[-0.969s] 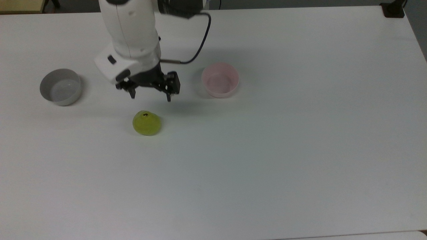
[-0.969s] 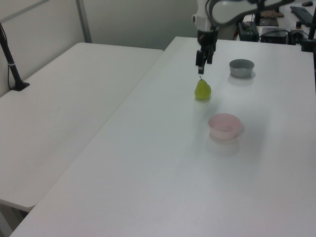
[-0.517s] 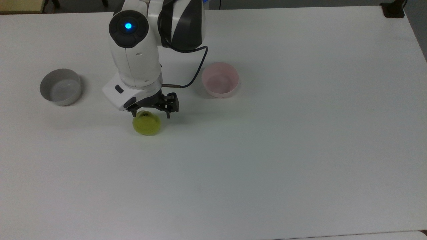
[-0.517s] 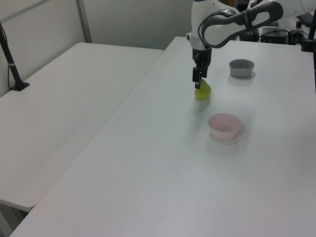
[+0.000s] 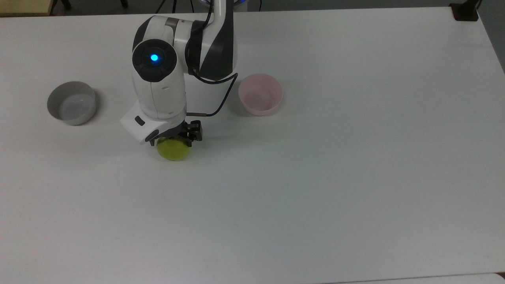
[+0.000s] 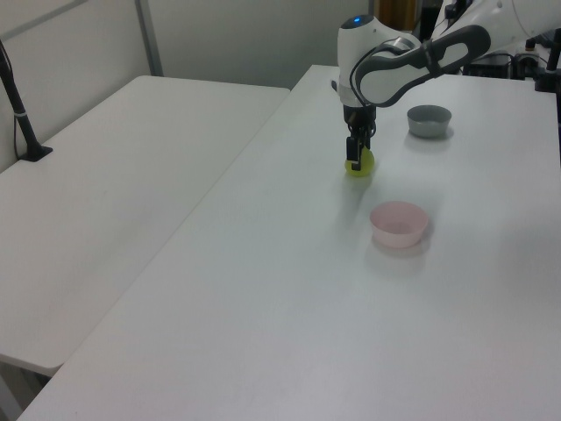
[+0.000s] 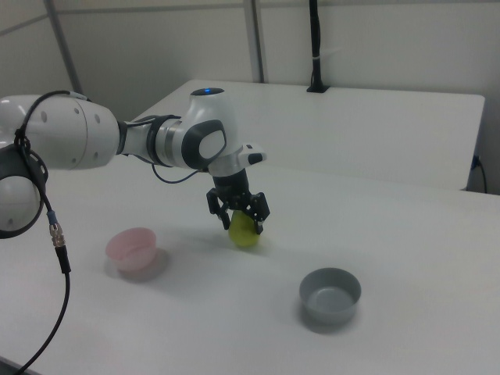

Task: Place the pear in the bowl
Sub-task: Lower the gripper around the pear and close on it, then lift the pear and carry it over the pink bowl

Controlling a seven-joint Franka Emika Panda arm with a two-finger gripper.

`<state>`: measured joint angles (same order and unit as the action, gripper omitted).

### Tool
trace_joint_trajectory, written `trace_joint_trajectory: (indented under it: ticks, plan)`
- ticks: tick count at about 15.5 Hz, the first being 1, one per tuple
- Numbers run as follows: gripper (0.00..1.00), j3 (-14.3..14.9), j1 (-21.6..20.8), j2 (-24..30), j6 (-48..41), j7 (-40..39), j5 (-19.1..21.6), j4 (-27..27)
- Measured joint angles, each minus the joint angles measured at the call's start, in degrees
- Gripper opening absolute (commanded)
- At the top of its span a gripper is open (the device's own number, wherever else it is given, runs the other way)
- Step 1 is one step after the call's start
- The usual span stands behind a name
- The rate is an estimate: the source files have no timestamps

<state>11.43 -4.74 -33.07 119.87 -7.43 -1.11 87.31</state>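
We've got the gripper (image 7: 239,219) low over the pear (image 7: 245,233), fingers spread wide either side of its upright body for a squeeze; it sits on the table (image 5: 355,177), the pink bowl (image 5: 260,94) waiting empty to the top view's right

No text, label, brand or number can be read anywhere (arm, bowls and table all unmarked).
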Motion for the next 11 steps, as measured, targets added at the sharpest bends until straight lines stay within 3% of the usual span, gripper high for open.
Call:
trace_joint_trajectory:
  ticks: [1, 3, 7, 11]
  plan:
    - [0.28, 0.05, 0.00, -0.04, 0.22, -0.06, 0.00, -0.01]
    - [0.22, 0.05, -0.02, 0.06, 0.28, -0.06, 0.00, -0.40]
    - [0.20, 0.05, -0.12, 1.70, 0.29, -0.06, 0.03, -1.31]
    - [0.20, 0.06, -0.10, 7.09, -1.75, -0.06, 0.11, -1.49]
